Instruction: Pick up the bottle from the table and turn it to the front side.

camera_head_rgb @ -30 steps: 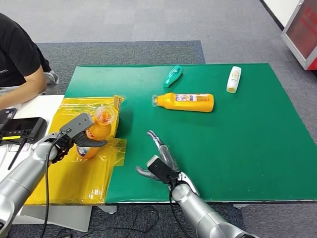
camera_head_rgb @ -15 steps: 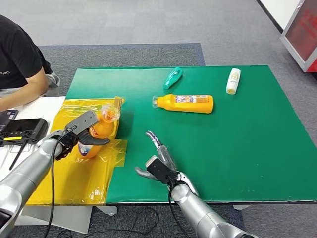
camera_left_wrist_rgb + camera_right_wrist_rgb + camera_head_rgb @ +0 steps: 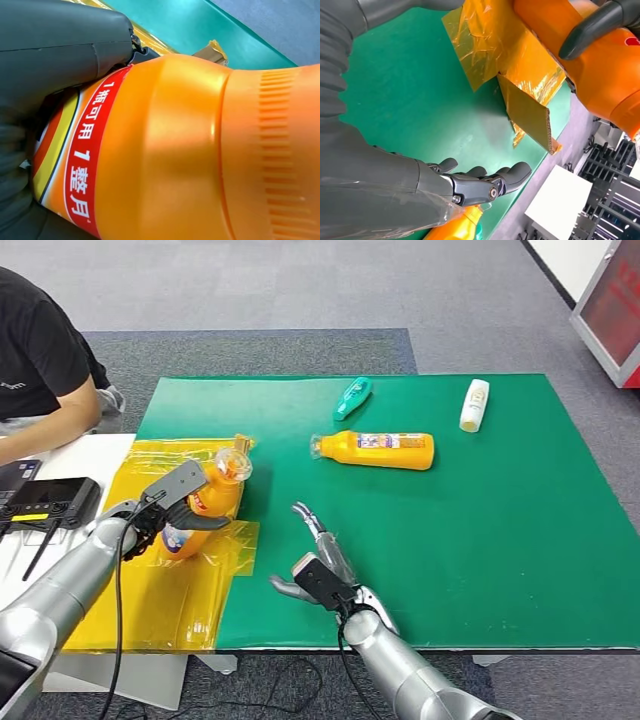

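Left hand [image 3: 167,508] is gripping the orange bottle [image 3: 202,508] at centre-left of the head view, tilted over the yellow film [image 3: 162,595]; right hand [image 3: 321,565] open, idle; I'd roll the wrist slowly, keeping the grip firm until the label faces front.

Left hand [image 3: 162,508] clasps something; right hand [image 3: 321,565] hovers, fingers spread.
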Tool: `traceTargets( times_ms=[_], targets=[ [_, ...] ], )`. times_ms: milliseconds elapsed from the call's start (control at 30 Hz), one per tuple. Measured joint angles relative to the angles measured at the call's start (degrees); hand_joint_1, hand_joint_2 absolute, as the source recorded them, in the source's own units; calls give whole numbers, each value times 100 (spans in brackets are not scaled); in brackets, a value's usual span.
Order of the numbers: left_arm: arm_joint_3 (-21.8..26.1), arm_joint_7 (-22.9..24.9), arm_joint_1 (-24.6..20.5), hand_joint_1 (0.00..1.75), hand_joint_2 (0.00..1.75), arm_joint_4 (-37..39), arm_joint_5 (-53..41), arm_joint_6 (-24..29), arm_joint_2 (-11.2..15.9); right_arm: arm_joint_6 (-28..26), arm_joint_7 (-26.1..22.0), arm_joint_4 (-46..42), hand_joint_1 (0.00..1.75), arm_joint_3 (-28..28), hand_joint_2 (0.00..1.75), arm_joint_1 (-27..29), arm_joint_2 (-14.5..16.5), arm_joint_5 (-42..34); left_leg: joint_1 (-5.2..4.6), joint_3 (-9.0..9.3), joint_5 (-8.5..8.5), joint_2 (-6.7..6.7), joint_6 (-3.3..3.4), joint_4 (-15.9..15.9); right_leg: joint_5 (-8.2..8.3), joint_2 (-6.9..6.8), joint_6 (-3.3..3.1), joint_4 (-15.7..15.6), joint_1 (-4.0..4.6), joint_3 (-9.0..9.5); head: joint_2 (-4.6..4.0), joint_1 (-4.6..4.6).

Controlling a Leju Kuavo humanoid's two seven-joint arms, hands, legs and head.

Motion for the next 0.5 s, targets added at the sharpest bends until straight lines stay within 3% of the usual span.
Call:
traceTargets(
  times_ms=[500],
  targets=[
    [0, -220, 29, 175, 175, 67, 40, -166, -32, 1, -9, -1, 0, 51, 175, -45, 2, -36, -4, 63, -22, -22, 30, -2, -48, -25, 13, 0, -3, 74, 0, 0]
  ],
)
